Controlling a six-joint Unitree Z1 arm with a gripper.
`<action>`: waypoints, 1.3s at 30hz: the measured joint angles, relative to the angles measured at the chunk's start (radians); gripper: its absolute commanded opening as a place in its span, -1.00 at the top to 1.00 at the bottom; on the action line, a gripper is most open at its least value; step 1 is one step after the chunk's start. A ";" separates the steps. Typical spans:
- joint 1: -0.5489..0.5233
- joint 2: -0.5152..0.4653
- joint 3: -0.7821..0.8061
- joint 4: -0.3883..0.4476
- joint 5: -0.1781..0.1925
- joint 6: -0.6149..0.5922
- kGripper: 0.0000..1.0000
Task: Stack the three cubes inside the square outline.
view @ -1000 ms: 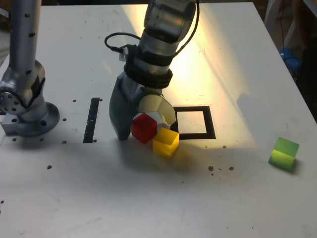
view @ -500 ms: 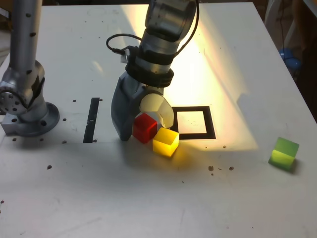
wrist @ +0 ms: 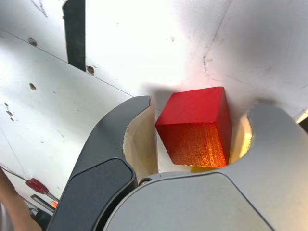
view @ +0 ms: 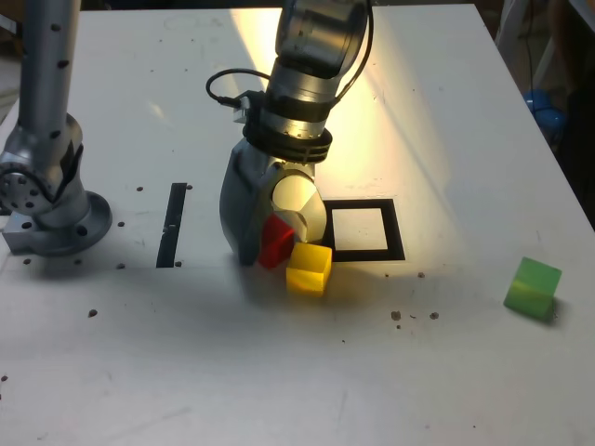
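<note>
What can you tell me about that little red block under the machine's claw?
The red cube is small, matte and opaque painted wood with crisp edges. It sits between the jaws of the gripper, turned cornerwise to them; contact is unclear. The yellow cube sits right beside it, and the square outline lies nearby.

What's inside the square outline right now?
Nothing: the square outline shows only its white centre. Its corner nearest the end effector is covered by it. The red cube, yellow cube and green cube all sit outside.
</note>
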 measured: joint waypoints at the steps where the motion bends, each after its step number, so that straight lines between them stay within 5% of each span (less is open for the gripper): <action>1: 0.000 0.000 0.000 -0.001 0.000 0.000 0.03; 6: 0.000 0.000 0.000 -0.007 0.003 0.000 0.31; 11: 0.000 0.000 -0.006 -0.008 0.028 0.001 0.35; 24: 0.000 0.009 -0.187 0.141 0.191 0.111 0.35; 39: -0.021 0.088 -0.421 0.270 0.200 0.313 0.35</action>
